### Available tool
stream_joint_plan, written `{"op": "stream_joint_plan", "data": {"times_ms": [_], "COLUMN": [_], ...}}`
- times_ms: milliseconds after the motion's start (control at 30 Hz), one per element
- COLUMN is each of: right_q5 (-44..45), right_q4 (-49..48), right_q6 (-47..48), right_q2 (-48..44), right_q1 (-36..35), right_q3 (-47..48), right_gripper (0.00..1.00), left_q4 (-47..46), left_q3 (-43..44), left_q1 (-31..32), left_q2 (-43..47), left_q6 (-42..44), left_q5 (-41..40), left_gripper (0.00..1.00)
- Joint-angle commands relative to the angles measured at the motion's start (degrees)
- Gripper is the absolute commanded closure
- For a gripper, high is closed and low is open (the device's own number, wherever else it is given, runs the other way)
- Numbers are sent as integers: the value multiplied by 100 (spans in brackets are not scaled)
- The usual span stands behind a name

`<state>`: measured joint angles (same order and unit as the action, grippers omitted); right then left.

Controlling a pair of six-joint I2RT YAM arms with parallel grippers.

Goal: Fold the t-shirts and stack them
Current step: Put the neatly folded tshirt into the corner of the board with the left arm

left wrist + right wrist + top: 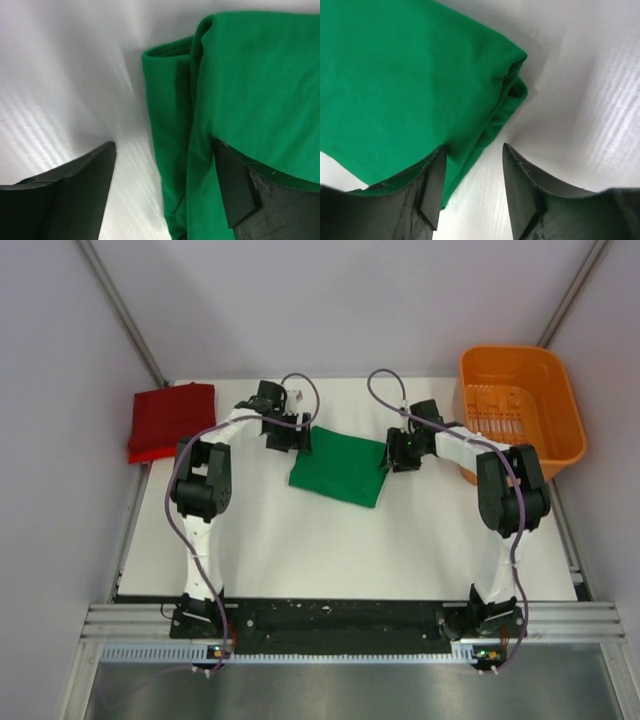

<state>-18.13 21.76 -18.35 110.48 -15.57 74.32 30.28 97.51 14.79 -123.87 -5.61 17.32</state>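
Left gripper [164, 150] gapes astride green t-shirt [250, 75]; right gripper [474, 150] narrower.

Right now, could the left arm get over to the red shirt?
Probably yes. The red shirt lies folded at the table's far left corner, nothing between it and the left claw, which is open at the green shirt's edge.

Camera layout: one overhead, two close.
Overhead faces down from behind the arms; both downward wrist views share the green t-shirt [340, 472].
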Motion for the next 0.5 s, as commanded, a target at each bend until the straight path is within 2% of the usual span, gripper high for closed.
{"op": "stream_joint_plan", "data": {"times_ms": [0,200,400,467], "right_q5": [-445,-586,-648,-622], "right_q4": [-488,-664,-664,-664], "right_q6": [-441,-679,-687,-661], "right_q2": [395,817,984,993], "right_q1": [46,54,63,63], "right_q3": [205,469,697,732], "right_gripper": [57,77,80,80], "left_q4": [-119,-373,-452,-532], "left_q3": [-101,-382,-444,-453], "left_q1": [60,-133,-257,-248], "left_q2": [-251,-418,-691,-761], "left_q6": [-563,-1170,-1408,-1574], "left_q5": [860,1282,1870,2230], "left_gripper": [17,23,34,44]}}
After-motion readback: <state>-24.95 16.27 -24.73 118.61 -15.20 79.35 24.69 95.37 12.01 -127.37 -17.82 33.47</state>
